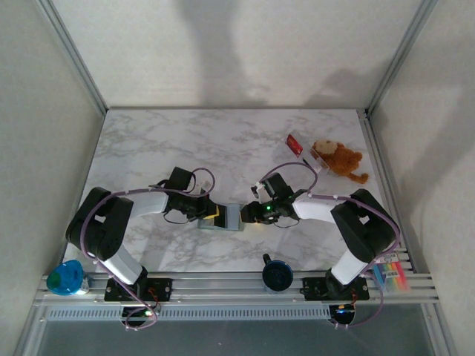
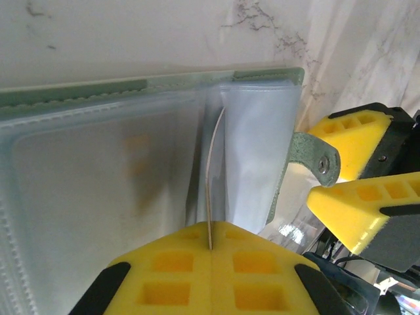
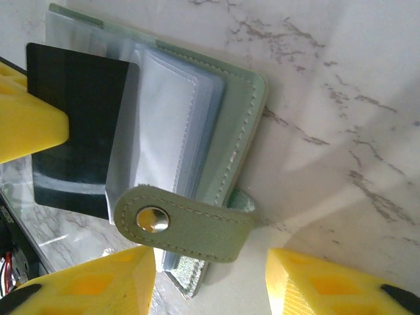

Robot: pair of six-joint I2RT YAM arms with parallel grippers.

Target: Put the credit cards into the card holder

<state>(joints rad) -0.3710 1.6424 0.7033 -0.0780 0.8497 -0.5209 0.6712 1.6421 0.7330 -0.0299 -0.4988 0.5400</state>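
Nearest, along the metal rail [image 1: 223, 282]: one blue-teal object [image 1: 67, 278] at the left end, one black round thing [image 1: 277, 274] between the two arm bases, one multicoloured item [image 1: 391, 274] at the right end. Three in all, none clear enough to name. Further in, mid-table [image 1: 148, 148]: one card holder [image 1: 232, 217] on the marble, cover open and clear sleeves exposed, with a claw at either side hiding its ends from above. Left gripper [image 2: 211, 239] pressed together on one thin dark card [image 3: 75, 125], seen edge-on between the yellow pads. Far edge of that card tucked under a clear sleeve [image 3: 170, 131] of the holder, the rest out in the open. Right gripper [image 3: 211, 262] apart, nothing between its fingers, just beside the holder's strap [image 3: 197, 226] — strap folded across the sleeve edges, one metal stud [image 3: 151, 218] facing up. Farthest, at the right rear: one clear plastic box with a red label on the table, well apart from the holder, and near it one brown plush toy [image 1: 341, 159]. One card counted, one holder, one toy.
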